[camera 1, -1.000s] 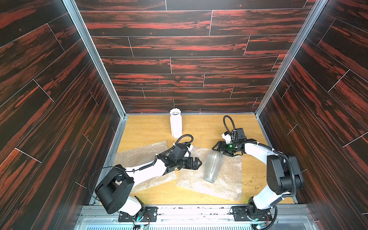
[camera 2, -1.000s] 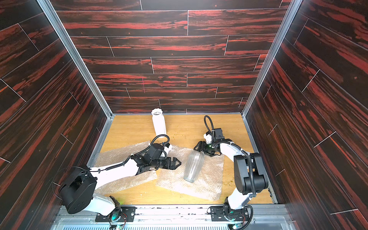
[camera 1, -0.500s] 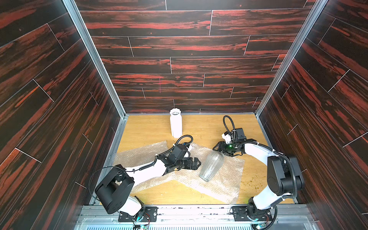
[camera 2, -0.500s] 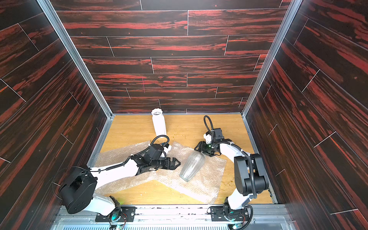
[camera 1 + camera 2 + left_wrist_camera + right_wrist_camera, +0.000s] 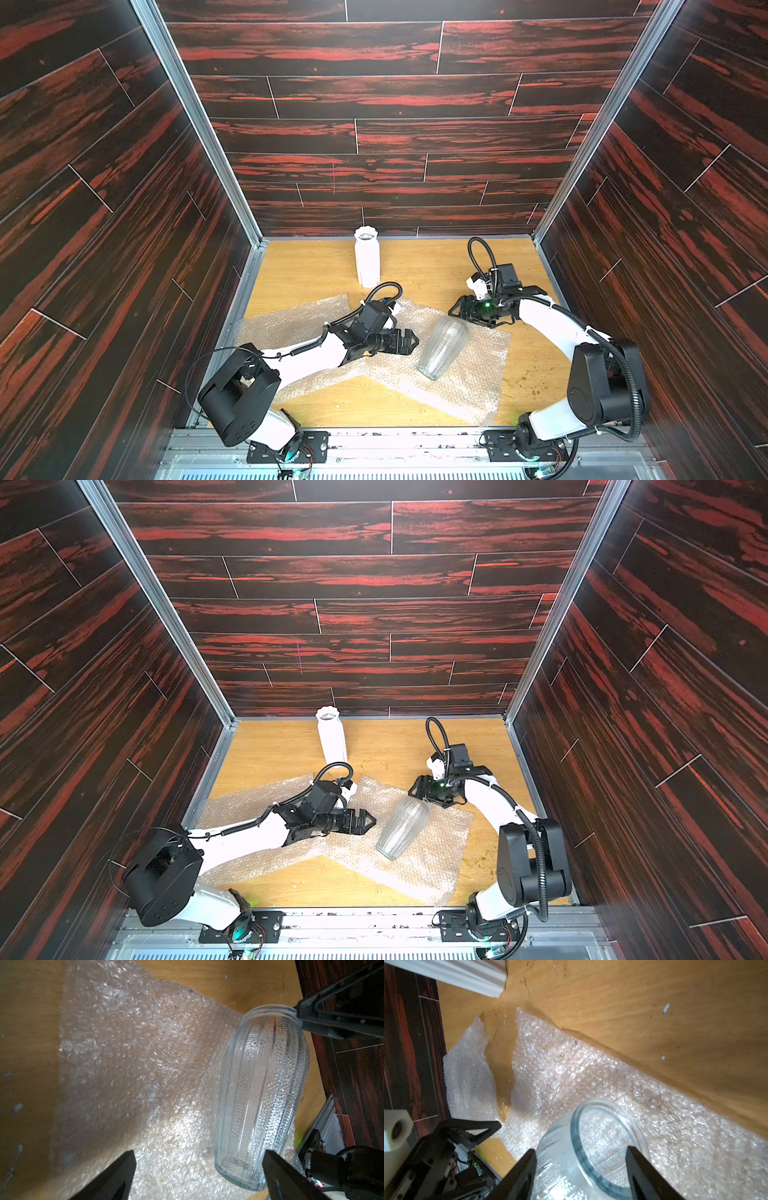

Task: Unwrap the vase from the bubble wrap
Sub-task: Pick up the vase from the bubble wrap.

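Closing in to grip a clear ribbed glass vase (image 5: 442, 347) by its neck, fully bared from its wrap.

The vase lies on its side near the middle of the wooden tabletop (image 5: 316, 266), on a flattened translucent whitish bubble-wrap sheet (image 5: 469, 382). The right end effector (image 5: 455, 311) is closing to grasp it just below the rim, probably to lift it clear. The left end effector (image 5: 413, 340) hangs spread wide and empty beside the base, likely ready to steady the glass or pin the sheet. A second such sheet (image 5: 291, 324) lies flat toward the left edge. A white fluted vase (image 5: 367, 262) stands upright by the far edge.
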Robot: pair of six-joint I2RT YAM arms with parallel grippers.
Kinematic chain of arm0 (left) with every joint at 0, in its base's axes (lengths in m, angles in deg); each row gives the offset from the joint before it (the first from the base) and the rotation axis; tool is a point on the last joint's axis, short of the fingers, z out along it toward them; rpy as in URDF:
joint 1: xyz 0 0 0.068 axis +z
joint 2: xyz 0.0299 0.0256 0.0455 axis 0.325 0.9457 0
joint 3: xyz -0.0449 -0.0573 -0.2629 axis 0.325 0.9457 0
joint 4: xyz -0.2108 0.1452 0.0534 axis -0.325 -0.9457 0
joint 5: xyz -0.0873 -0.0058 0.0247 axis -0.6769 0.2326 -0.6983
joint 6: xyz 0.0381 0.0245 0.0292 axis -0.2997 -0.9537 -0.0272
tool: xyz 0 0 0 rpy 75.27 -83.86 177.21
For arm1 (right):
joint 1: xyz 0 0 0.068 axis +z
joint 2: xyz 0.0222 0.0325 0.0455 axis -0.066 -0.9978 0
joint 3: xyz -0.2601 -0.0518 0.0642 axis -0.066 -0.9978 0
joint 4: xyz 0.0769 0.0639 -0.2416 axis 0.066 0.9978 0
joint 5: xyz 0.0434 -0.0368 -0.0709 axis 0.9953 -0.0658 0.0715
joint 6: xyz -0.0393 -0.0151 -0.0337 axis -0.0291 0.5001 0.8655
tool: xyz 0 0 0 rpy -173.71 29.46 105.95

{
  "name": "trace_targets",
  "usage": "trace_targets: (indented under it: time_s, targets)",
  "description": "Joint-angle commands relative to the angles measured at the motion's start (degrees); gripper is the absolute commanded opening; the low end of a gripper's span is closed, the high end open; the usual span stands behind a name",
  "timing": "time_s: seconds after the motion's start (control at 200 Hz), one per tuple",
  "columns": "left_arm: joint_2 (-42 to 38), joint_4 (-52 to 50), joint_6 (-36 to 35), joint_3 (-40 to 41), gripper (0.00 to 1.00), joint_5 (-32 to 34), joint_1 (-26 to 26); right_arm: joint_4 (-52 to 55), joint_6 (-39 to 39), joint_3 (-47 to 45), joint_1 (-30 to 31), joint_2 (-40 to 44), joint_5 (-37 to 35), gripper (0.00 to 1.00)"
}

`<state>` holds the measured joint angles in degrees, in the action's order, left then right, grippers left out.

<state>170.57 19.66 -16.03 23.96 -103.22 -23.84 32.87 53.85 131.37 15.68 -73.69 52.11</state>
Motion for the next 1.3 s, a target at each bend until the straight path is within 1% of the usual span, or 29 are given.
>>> trace_targets:
  time_s: [0.0, 0.06, 0.145, 0.311, 0.401, 0.651, 0.776, 0.902, 0.937, 1.212, 1.292]
  targets:
    - [-2.9, -1.1, -0.8, 1.0, 1.00, 0.7, 0.3, 6.0, 2.7, 1.6, 0.2, 0.6, 2.6, 0.71]
    - [-3.1, -1.2, -1.1, 1.1, 1.00, 0.9, 0.3, 6.8, 3.5, 2.2, 0.2, 0.2, 3.4, 0.69]
    - [-3.5, -1.3, -1.1, 1.5, 1.00, 1.2, 0.5, 7.5, 4.0, 2.9, 0.3, 0.0, 5.9, 0.63]
    - [-3.7, -1.0, -1.0, 2.0, 1.00, 1.1, 0.9, 10.7, 7.0, 3.6, 0.8, -0.2, 8.2, 0.60]
    - [-3.7, -1.0, -0.9, 1.9, 1.00, 1.2, 0.9, 11.4, 8.2, 3.3, 0.9, -0.7, 9.2, 0.60]
    - [-3.8, -0.7, -0.2, 1.7, 1.00, 0.8, 0.9, 8.2, 6.8, 3.3, 1.9, -4.8, 13.5, 0.59]
    - [-5.1, -1.0, 0.0, 2.0, 1.00, 1.3, 0.9, 6.8, 6.8, 2.1, 2.8, -6.9, 14.0, 0.58]
    - [-5.8, -2.0, -0.5, 2.2, 1.00, 1.9, 0.9, 6.4, 6.8, 1.6, 2.8, -7.4, 14.7, 0.55]
    - [-5.8, -2.1, -0.6, 2.3, 1.00, 2.0, 0.9, 6.3, 6.7, 1.5, 2.8, -7.5, 15.1, 0.53]
    - [-6.3, -2.3, -0.6, 2.6, 1.00, 2.9, 1.0, 3.7, 5.4, -1.7, 2.8, -7.2, 18.9, 0.48]
    - [-6.3, -2.6, -0.6, 2.4, 1.00, 3.0, 1.1, 2.4, 4.6, -2.4, 2.8, -7.2, 20.5, 0.45]
